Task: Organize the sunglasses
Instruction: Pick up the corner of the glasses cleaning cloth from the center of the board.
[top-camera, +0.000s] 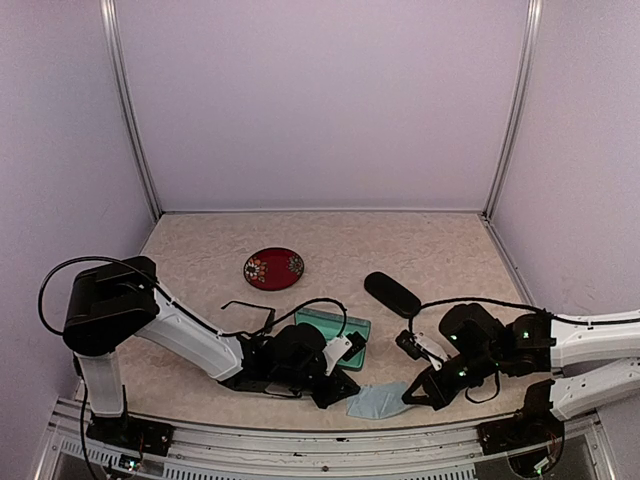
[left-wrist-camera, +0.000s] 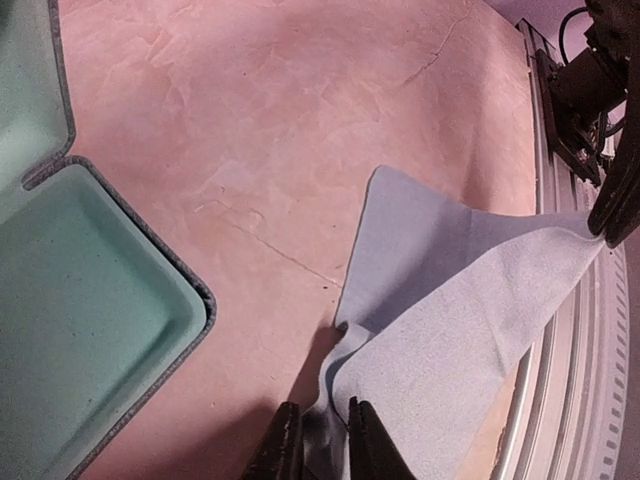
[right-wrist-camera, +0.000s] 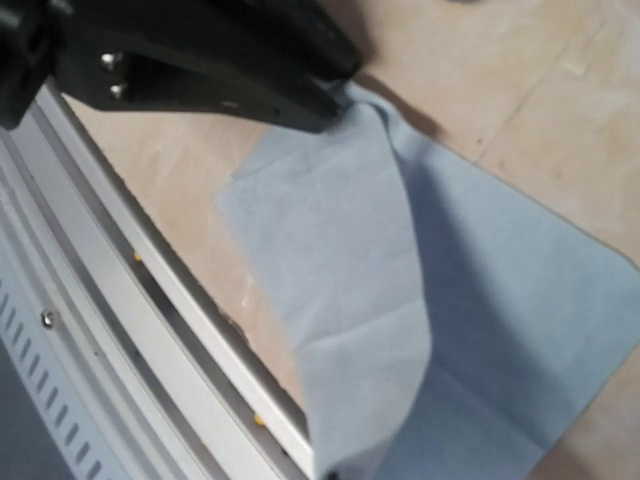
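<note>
At the surface's near edge, the right gripper (top-camera: 408, 398) is clamped on a light-blue cloth (top-camera: 375, 402). The left gripper (left-wrist-camera: 320, 445) is narrowly parted around its other corner. Beyond lie an open green-lined case (top-camera: 352, 324), thin black sunglasses (top-camera: 248, 306), a black oval case (top-camera: 392, 294) and, farthest, a round red floral disc (top-camera: 273, 268).

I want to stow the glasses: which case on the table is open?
The rectangular case with the green lining is open, its lid laid back. The black oval case farther back is shut.
</note>
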